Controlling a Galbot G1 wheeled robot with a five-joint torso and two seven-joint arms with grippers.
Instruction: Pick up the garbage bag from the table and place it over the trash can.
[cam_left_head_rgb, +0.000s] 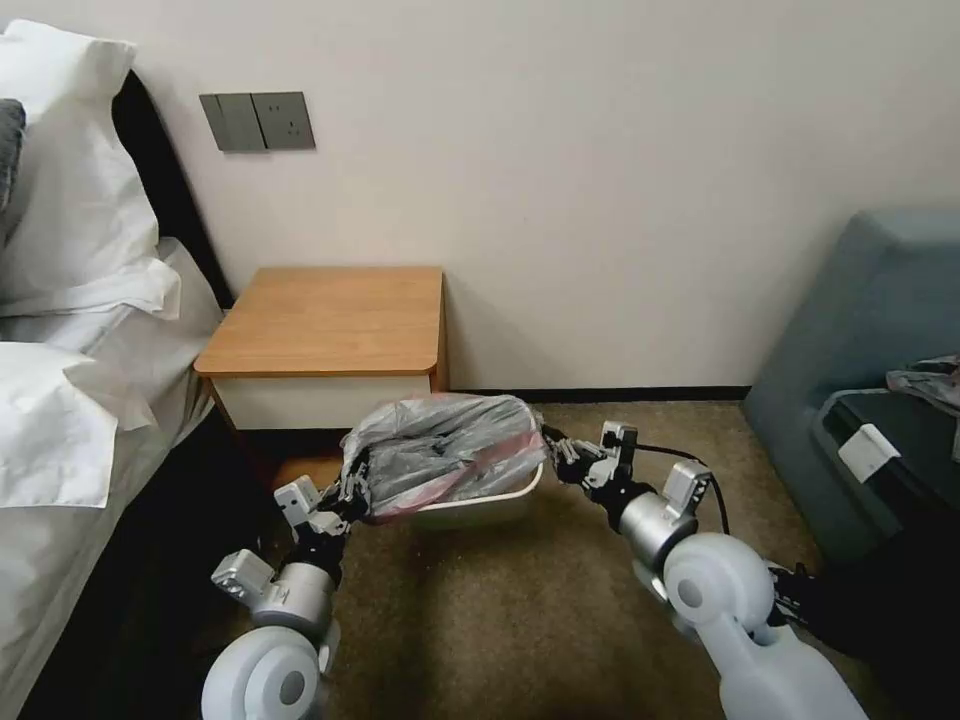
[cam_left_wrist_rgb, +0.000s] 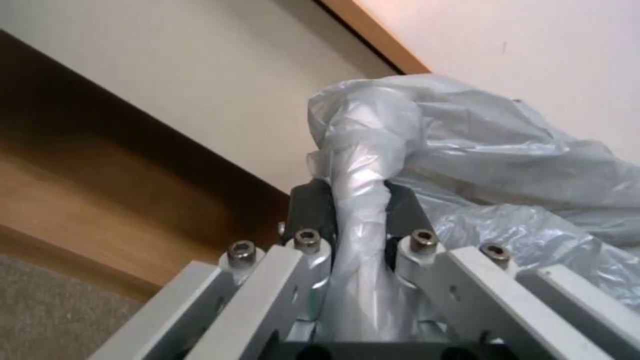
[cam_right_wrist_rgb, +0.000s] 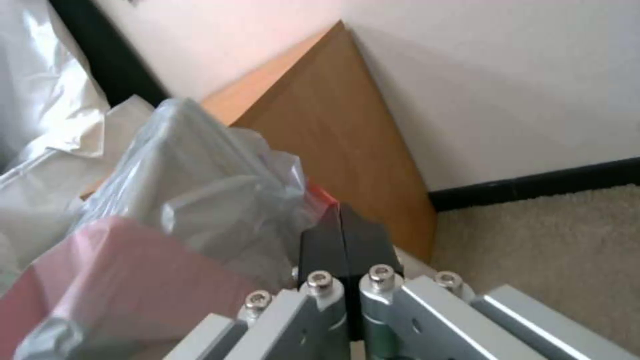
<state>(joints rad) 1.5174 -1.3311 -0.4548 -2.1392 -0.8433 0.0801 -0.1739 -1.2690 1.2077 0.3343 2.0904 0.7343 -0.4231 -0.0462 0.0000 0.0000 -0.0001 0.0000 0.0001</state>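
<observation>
The grey crinkly garbage bag (cam_left_head_rgb: 440, 450) with its pink-red rim is stretched over the top of the cream trash can (cam_left_head_rgb: 480, 508), which stands on the carpet in front of the table (cam_left_head_rgb: 325, 320). My left gripper (cam_left_head_rgb: 350, 500) is shut on the bag's left end; in the left wrist view a bunched strip of the garbage bag (cam_left_wrist_rgb: 360, 200) runs between the dark fingers (cam_left_wrist_rgb: 312, 210). My right gripper (cam_left_head_rgb: 552, 448) is shut on the bag's right edge; in the right wrist view the closed fingers (cam_right_wrist_rgb: 343, 240) pinch the garbage bag (cam_right_wrist_rgb: 200, 200) at its red rim.
A bed with white pillows (cam_left_head_rgb: 70, 200) lies to the left of the nightstand. A grey-blue armchair (cam_left_head_rgb: 870, 340) and a dark case (cam_left_head_rgb: 900, 440) stand at the right. Wall switches (cam_left_head_rgb: 257, 121) are above the table. Open carpet (cam_left_head_rgb: 480, 620) lies in front of the bin.
</observation>
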